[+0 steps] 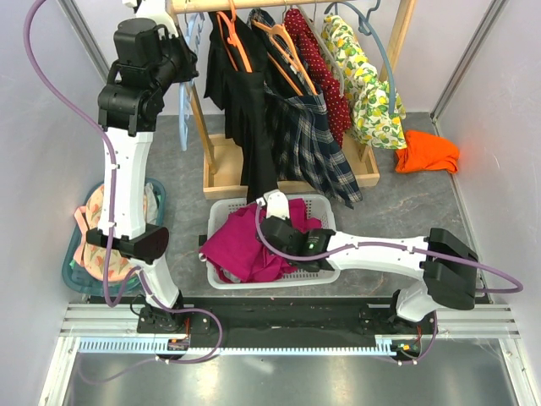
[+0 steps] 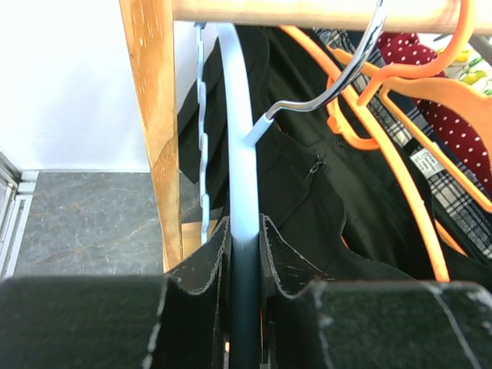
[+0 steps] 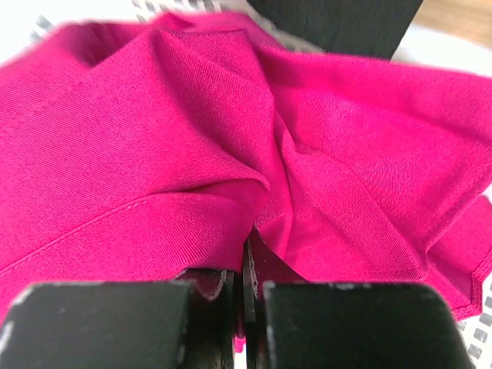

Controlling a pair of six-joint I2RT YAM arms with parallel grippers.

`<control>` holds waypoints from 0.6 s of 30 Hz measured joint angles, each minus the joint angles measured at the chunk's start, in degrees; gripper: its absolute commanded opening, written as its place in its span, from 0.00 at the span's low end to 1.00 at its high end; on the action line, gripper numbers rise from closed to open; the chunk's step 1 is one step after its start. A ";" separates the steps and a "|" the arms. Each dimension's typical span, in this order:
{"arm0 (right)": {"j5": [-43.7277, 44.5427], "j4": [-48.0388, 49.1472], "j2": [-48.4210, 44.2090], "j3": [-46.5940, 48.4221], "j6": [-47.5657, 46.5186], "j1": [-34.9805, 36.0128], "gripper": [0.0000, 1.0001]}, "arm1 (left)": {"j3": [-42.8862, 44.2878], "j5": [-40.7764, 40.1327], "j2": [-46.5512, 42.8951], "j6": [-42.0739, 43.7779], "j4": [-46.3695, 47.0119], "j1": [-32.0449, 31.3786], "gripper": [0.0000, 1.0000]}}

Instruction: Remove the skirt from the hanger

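Note:
A plaid garment (image 1: pixel 317 148) hangs on the wooden rack from the pale peach-orange hanger (image 1: pixel 283 42). In the left wrist view the plaid garment and that hanger (image 2: pixel 450 100) show at the right edge. My left gripper (image 1: pixel 188 66) is raised at the rack's left end and is shut on the light-blue hanger (image 2: pixel 240 154), well left of the plaid garment. My right gripper (image 1: pixel 269 227) is low in the white basket (image 1: pixel 325 203), shut on the magenta skirt.
A black garment (image 1: pixel 249 110) on a red-orange hanger (image 1: pixel 232 38) hangs left of the plaid garment; red dotted (image 1: pixel 317 59) and lemon-print (image 1: pixel 368 85) garments hang to its right. A wooden post (image 2: pixel 157 131) stands beside my left gripper. A teal basket (image 1: pixel 156 199) sits left, an orange cloth (image 1: pixel 427 152) right.

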 measured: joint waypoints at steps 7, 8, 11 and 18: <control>-0.07 1.33 -0.09 -3.52 1.70 0.02 0.00 | 1.05 0.33 1.09 -0.70 2.58 1.01 0.02; -0.15 1.64 -0.20 -4.15 1.99 0.02 0.00 | 1.18 0.33 1.40 -0.90 3.08 1.07 0.02; -0.55 2.12 -0.79 -6.16 2.80 0.00 0.00 | 1.53 0.57 2.40 -1.36 3.93 1.25 0.02; -1.33 2.45 -4.42 -9.31 4.66 0.00 0.00 | 1.88 1.29 5.99 -2.08 4.90 1.25 0.02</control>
